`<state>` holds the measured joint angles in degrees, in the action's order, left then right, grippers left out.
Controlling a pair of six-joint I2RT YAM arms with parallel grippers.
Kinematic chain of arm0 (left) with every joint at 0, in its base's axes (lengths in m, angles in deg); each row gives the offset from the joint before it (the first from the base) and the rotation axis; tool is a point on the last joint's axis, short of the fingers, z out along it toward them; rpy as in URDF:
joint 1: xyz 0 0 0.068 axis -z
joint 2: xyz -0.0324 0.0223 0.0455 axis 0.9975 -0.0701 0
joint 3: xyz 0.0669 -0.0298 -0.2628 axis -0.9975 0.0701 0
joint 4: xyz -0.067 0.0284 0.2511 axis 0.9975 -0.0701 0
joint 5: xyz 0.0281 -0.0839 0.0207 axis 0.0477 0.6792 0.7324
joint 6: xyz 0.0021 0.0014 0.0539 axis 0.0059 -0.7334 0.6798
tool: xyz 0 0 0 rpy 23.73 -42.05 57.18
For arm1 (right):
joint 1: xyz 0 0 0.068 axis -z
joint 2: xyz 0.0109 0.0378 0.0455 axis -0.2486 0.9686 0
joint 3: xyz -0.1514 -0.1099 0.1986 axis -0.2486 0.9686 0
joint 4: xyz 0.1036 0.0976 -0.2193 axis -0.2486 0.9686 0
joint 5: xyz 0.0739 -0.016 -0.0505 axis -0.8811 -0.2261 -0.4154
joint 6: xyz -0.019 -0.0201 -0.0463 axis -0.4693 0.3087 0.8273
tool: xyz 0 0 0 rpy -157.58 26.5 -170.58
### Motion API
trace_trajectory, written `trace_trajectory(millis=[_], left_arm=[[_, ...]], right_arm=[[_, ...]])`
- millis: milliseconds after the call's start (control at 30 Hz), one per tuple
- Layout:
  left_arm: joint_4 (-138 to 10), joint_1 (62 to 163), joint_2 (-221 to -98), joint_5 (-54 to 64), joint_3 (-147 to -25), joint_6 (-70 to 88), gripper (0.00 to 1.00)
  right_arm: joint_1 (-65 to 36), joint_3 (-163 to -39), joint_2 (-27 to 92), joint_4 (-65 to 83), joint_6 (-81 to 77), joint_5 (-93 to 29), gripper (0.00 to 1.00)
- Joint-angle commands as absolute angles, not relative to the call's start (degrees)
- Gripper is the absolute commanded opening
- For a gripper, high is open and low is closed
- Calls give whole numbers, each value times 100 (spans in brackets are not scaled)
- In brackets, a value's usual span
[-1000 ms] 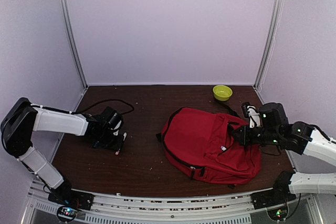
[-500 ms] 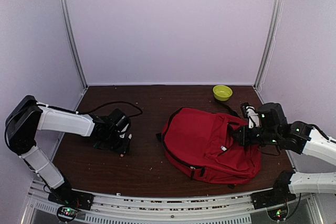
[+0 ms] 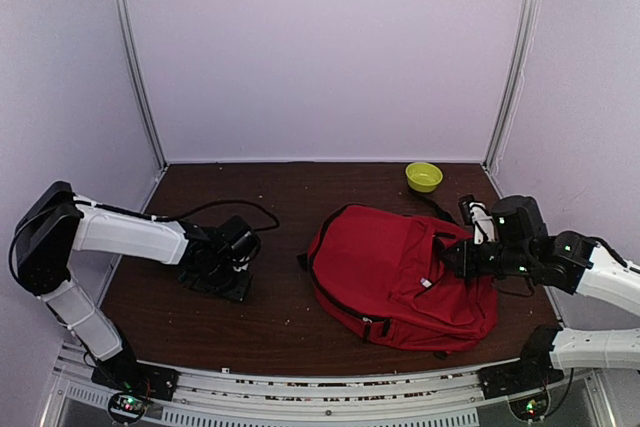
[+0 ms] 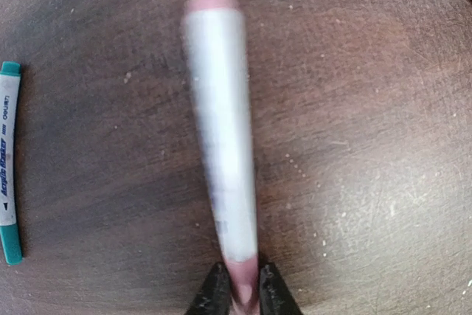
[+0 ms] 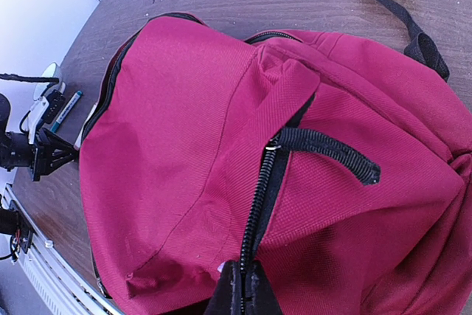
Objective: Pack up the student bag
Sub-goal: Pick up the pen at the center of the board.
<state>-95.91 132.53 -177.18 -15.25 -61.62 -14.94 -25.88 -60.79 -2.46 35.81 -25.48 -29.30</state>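
The student bag [image 3: 395,272] lies flat on the right half of the table [image 3: 280,207], just in front of the right arm, with 1 black strap [image 5: 402,20] trailing from its far end toward a yellow-green bowl [image 3: 423,176] that stands near the back edge. The right gripper [image 5: 242,293] rests on the right side of the bag. Its 2 fingers are pressed fully together on the black zipper [image 5: 258,197], pinching the zipper line and the red fabric at its near end. A black webbing loop [image 5: 328,151] lies across the fabric just beyond that point. The left arm reaches over the left half of the table, well apart from the bag. The left gripper [image 4: 240,296] is nearly closed, with its 2 fingertips clamped on either side of the pink near end of a white marker [image 4: 220,130]. The marker's far end tilts up toward the wrist camera and shows motion blur. 1 teal marker [image 4: 9,164] lies flat on the table to the left of the held marker, apart from it and not touched by the gripper.
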Motion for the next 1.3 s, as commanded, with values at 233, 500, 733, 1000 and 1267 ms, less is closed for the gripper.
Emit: trace_trajectory(millis=[233,500,733,1000,1267], left_arm=[[-9673,13617,-17537,-1525,-6475,-1194,4],[-9314,14485,-16753,-1446,-6728,-556,0],[-9162,15014,-16913,-895,-7554,207,0],[-8995,15317,-17575,-365,-8264,454,0],[-9166,15462,-18376,-259,-9076,536,0]], right_arm=[[-2630,-6048,-499,3632,-2586,-2810,0],[-2630,-6274,-105,3604,-2351,-2811,0],[-2630,-6245,-260,3638,-2353,-2759,0],[-2630,-6242,-481,3832,-2355,-2654,0],[-2630,-6298,-544,3932,-2320,-2625,0]])
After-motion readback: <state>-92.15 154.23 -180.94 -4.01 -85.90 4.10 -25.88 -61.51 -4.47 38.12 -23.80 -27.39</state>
